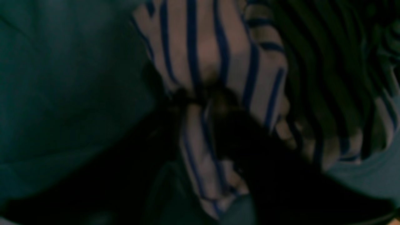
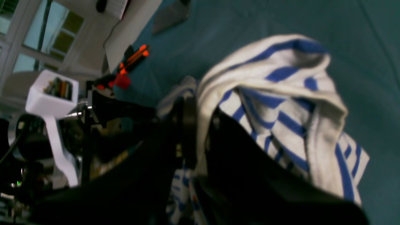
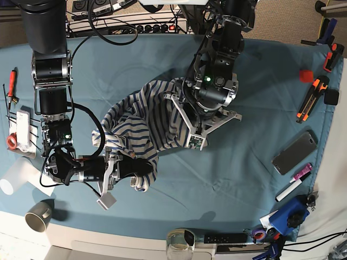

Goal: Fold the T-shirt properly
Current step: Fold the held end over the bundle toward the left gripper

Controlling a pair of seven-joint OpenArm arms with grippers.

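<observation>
The T-shirt point(image 3: 146, 122), white with thin blue stripes, lies bunched in a crumpled heap near the middle of the worktop point(image 3: 255, 179), which is covered by a plain teal cloth. Taking the T-shirt as the landmark, both arms meet it at opposite ends of the heap.

The right gripper point(image 3: 142, 169) sits at the near edge of the T-shirt, well above the cloth. In the right wrist view its dark fingers point(image 2: 187, 131) are pressed together on a thick, rolled fold of the striped fabric, which drapes away from the gripper point(image 2: 200, 137) and hangs down to the worktop point(image 2: 281, 18).

The left gripper point(image 3: 196, 142) stands at the far-right side of the T-shirt, pointing down onto the edge of the heap. The left wrist view is dark and blurred: striped fabric point(image 1: 212, 47) fills the space around the gripper point(image 1: 203, 103), and a band of it runs down between the dark finger shapes, but I cannot tell whether that gripper is spread or pinching the cloth.

Well to the right of the T-shirt lie a grey phone point(image 3: 294, 152), a marker pen point(image 3: 294, 183) and an orange-handled tool point(image 3: 313, 97). To the left of the T-shirt, near the worktop's front corner, a cup point(image 3: 38, 216) stands upright.
</observation>
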